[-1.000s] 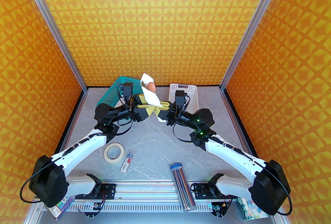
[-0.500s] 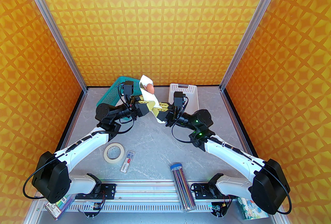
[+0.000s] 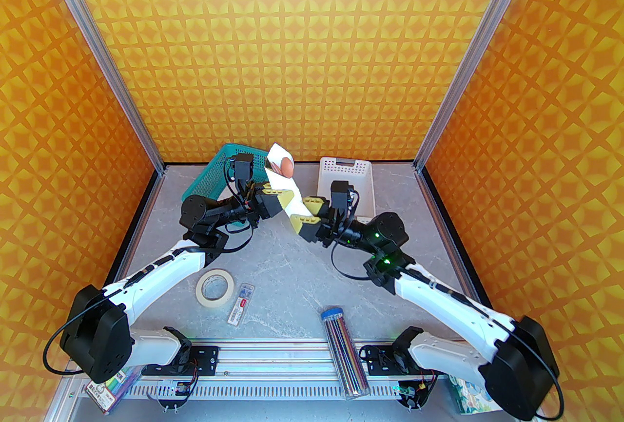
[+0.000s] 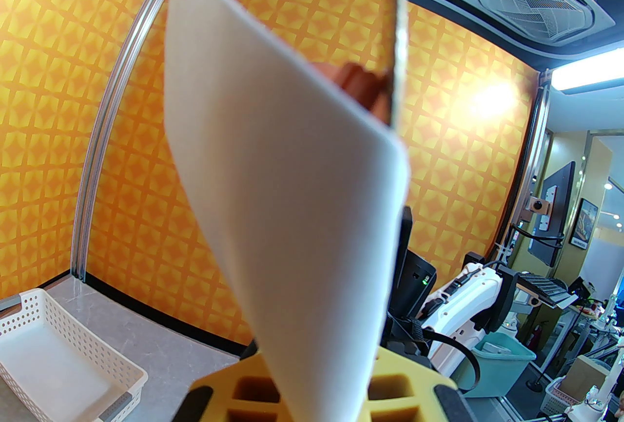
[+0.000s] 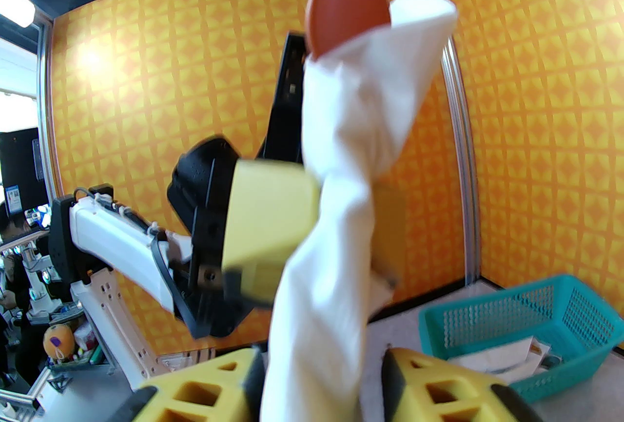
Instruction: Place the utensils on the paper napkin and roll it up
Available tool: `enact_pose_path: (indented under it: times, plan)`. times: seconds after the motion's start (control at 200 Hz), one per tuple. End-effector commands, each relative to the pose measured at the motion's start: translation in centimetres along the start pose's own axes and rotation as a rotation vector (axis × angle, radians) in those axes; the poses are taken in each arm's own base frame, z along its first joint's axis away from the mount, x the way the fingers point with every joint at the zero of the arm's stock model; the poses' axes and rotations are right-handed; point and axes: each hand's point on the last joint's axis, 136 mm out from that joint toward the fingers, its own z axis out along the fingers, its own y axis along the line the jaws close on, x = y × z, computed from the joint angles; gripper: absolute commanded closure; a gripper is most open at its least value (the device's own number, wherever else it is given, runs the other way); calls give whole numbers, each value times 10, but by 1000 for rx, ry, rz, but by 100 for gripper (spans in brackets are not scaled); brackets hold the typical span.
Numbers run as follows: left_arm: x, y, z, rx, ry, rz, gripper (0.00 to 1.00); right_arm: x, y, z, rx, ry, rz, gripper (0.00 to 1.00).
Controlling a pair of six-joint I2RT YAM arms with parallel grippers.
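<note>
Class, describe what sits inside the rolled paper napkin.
A reddish-brown spoon bowl pokes out the top of the paper napkin. Its handle is covered by paper, and another thin utensil's end sticks out beside the bowl.

The paper napkin stands between left gripper and right gripper, before basket and tray.

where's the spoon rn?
Spoon: top view, centre-left, bowl poking from the top of the rolled napkin held up by the left gripper, beside the teal basket.
</note>
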Motion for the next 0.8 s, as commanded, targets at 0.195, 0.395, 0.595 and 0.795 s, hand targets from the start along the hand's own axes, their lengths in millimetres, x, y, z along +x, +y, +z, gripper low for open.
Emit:
enact_pose_path:
  times: [0.195,0.395,0.595,0.795]
  plan:
    - [-17,-10,-1,-14,0,91,100,9,12,-45,133,145,-69,26]
    - [-19,-15,-2,-13,-1,103,100,-15,5,-57,175,116,139,25]
    - [-19,-15,-4,-37,7,106,100,-17,4,-47,137,180,321,41]
    - [-20,-14,-6,-57,6,118,100,1,0,-30,100,298,614,54]
